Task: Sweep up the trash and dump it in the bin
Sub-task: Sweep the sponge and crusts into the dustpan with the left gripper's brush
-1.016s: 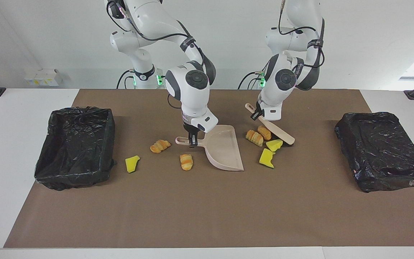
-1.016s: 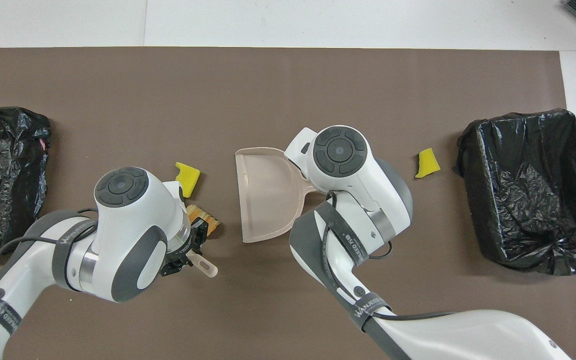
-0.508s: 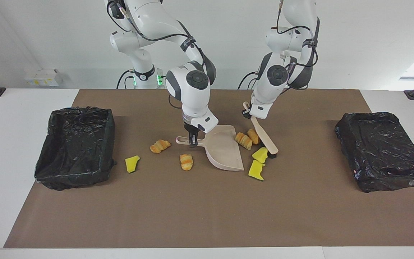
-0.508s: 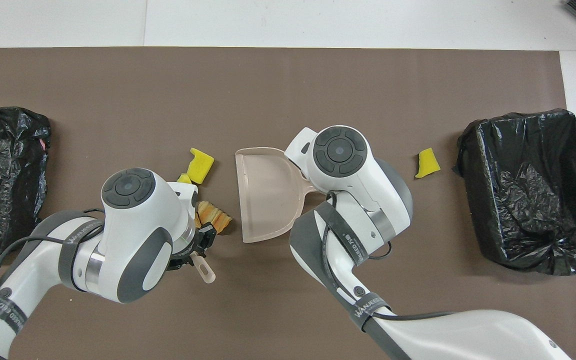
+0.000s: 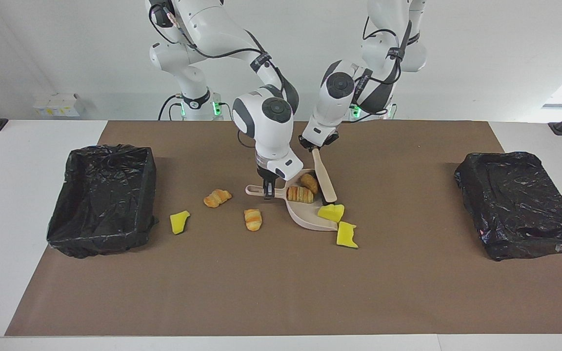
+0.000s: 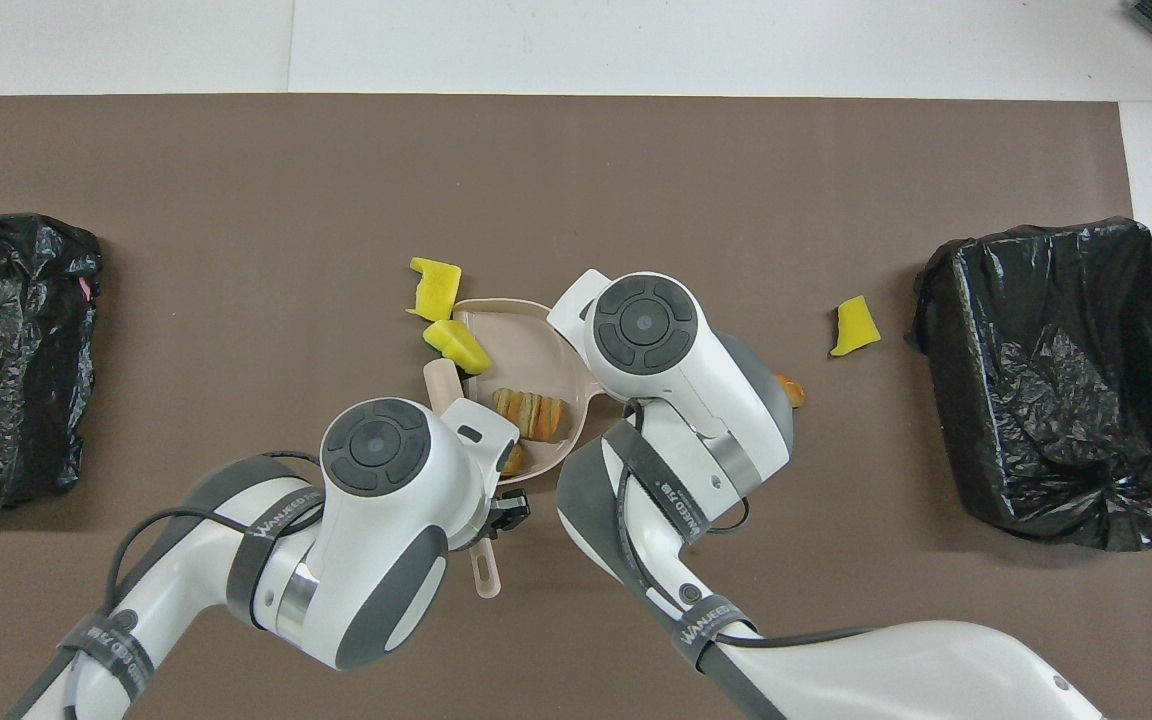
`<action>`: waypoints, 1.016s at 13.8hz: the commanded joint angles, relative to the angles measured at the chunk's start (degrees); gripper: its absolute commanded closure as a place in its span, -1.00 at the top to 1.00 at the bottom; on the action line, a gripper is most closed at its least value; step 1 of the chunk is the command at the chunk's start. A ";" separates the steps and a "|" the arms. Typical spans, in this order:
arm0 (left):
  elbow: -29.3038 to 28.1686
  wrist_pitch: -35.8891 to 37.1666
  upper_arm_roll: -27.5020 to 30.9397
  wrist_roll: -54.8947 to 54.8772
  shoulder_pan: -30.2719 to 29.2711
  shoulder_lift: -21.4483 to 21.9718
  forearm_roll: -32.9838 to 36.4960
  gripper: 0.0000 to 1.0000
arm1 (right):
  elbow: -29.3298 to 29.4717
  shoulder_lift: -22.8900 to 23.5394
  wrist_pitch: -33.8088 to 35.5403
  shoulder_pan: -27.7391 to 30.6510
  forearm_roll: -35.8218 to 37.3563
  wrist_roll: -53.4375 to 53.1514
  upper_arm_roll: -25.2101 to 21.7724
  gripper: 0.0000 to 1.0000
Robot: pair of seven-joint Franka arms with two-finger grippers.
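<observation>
Brown mat [image 5: 281, 282]: right pincer [image 5: 267, 191] grasping dustpan [image 5: 305, 217] with bread [image 5: 300, 194]; left pincer [image 5: 316, 145] grasping brush [image 5: 324, 178].

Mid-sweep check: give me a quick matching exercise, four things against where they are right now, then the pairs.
Things:
1. ridged croissant piece
2. brush
3. dustpan
4. yellow sponge chunk

Places:
A. on the mat, just off the dustpan's mouth
B. handle held by the right gripper
C. lying in the dustpan
D. held by the left gripper, head at the dustpan's mouth

Pairs: 1-C, 2-D, 3-B, 4-A
</observation>
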State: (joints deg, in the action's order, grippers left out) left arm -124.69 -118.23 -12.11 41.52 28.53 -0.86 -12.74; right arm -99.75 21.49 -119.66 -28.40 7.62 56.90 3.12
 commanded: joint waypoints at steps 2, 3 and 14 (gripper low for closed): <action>3.23 3.86 0.95 -5.29 0.65 0.76 -0.45 -1.00 | -0.28 0.04 -0.41 0.10 0.64 -1.35 0.31 -1.00; 4.62 7.88 1.12 -6.70 0.39 1.46 -0.53 -1.00 | -0.19 0.04 -0.06 0.19 0.72 -1.35 0.22 -1.00; 8.59 8.74 1.65 -44.35 -13.83 -0.11 6.91 -1.00 | -0.01 -2.07 4.78 0.19 2.83 -14.52 0.13 -1.00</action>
State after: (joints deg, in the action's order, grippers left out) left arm -116.42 -106.15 -9.85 5.74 17.48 -0.16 -8.88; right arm -99.54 20.53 -115.89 -28.34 8.28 45.65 3.04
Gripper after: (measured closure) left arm 0.740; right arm 0.670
